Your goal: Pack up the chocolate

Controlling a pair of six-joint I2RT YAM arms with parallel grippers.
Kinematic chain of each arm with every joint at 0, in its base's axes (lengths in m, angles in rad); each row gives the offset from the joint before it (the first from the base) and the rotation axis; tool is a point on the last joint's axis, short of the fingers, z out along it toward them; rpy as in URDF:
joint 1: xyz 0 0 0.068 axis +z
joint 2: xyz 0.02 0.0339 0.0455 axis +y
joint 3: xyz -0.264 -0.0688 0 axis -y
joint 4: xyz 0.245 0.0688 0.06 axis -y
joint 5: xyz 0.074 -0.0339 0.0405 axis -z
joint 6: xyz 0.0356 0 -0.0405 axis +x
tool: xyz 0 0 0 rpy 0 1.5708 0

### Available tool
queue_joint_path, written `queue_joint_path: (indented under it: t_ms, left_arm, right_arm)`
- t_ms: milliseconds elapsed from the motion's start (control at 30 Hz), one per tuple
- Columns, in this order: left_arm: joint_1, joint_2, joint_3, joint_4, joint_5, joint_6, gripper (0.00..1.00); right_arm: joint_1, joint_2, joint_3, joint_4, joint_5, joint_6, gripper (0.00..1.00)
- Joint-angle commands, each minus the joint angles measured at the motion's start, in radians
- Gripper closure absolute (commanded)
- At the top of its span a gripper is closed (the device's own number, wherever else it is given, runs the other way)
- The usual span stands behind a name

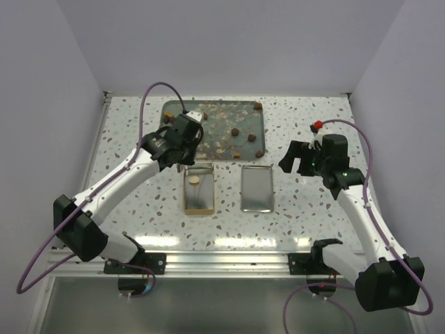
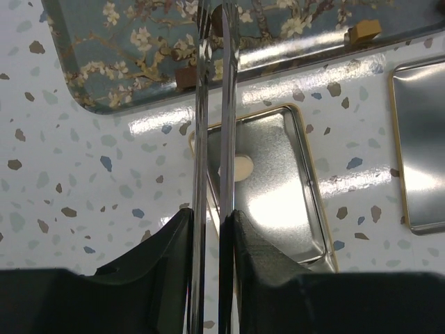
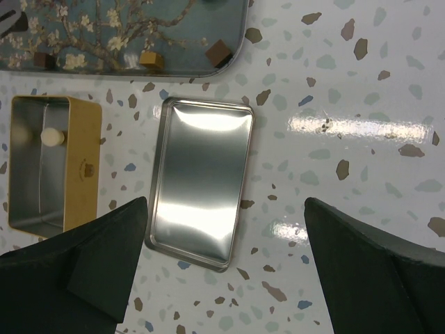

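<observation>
Left tool [image 1: 197, 117] nearly together over tray [image 1: 247, 120] chocolate [image 1: 236, 131], grip unclear; right tool [image 1: 299, 163] apart

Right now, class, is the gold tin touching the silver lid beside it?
Apart. The right wrist view shows a strip of speckled table between the gold tin and the silver lid.

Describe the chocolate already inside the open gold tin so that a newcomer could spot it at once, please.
On the speckled table, in front of the floral tray, find the gold tin lying left of the silver lid. The chocolate in it is a lone round cream-white disc near its far end; the tray's visible pieces are brown or golden.
</observation>
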Motion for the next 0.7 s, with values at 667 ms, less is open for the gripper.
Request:
queue_joint_path:
  t_ms: [667]
  left_arm:
    - [-0.019, -0.333, -0.077, -0.119, 0.193, 0.044, 0.72]
  right_arm:
    - [0.004, 0.061, 0.088, 0.033, 0.014, -0.021, 0.02]
